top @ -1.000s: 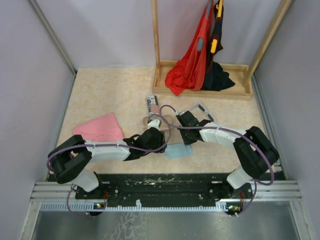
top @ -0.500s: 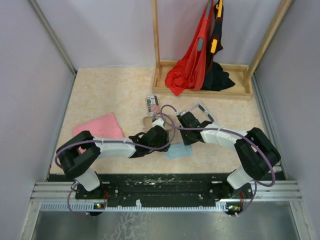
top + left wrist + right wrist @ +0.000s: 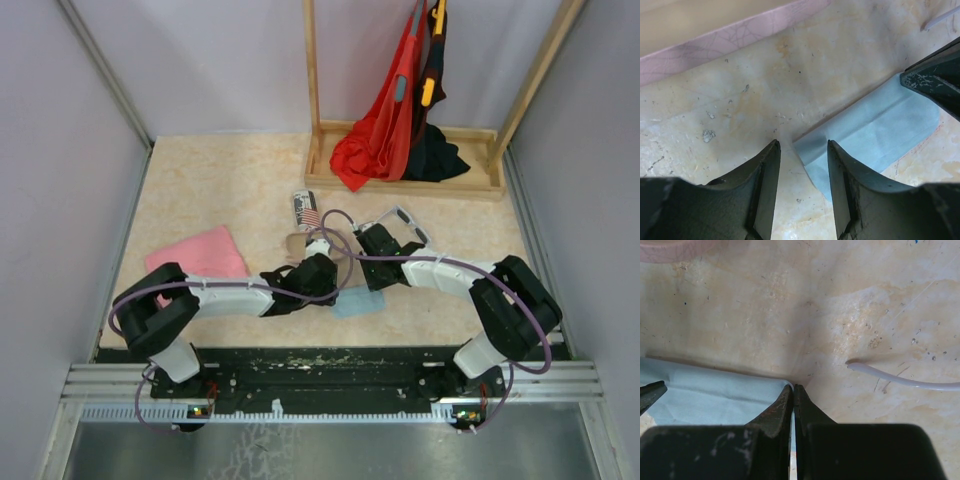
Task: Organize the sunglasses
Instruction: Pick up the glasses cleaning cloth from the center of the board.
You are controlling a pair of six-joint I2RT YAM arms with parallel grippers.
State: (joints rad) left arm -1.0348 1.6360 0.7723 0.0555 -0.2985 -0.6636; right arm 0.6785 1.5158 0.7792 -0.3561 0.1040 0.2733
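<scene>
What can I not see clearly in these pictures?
Grey-framed glasses: top view, partly hidden by the right arm.
White sunglasses: right wrist view shows one temple only, cut off by the edge.
Right claw: shut; whether it pinches the blue cloth is hidden beneath it.

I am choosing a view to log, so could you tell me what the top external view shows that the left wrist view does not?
Only top external: the oblong flag-printed glasses case and the wooden rack holding a red bag. Only left wrist: the open gap between the fingers of the left gripper. Both: the white-framed sunglasses (just a temple tip in left wrist) and the small light-blue cloth on the beige tabletop.
</scene>
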